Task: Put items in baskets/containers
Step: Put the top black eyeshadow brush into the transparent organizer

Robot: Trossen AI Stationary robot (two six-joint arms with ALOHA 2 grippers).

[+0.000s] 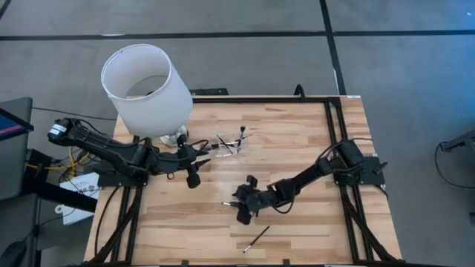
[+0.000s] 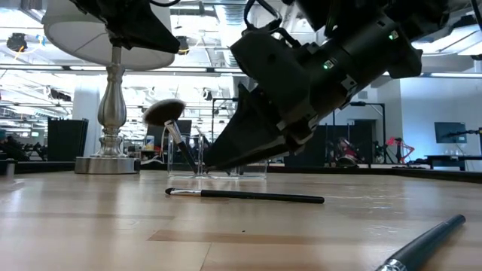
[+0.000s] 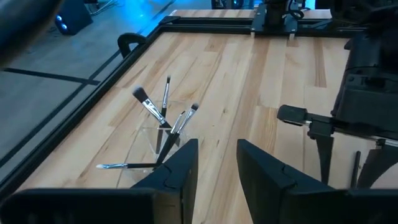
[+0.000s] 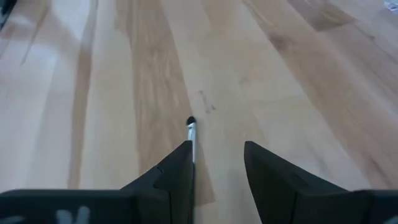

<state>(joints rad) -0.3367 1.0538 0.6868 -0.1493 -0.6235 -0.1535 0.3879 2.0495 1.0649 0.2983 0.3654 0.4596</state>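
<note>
One slim black makeup brush [image 2: 241,196] lies flat on the wooden table. My right gripper [image 4: 217,149] is open just above it [image 1: 236,202]. Its fingers stand on either side of the handle [image 4: 192,140], which runs close along one finger. A second brush [image 1: 256,239] lies loose near the table's near edge. The clear holder [image 3: 158,134] stands toward the far edge with several brushes upright in it, one fan-shaped [image 2: 164,111]. My left gripper [image 3: 217,149] is open and hovers just left of the holder [image 1: 230,142].
A big white lampshade [image 1: 145,89] on a silver base [image 2: 109,162] stands at the far left, close behind my left arm. A black frame rail [image 1: 330,126] runs along the table's right side. Bare wood lies between the holder and my right gripper.
</note>
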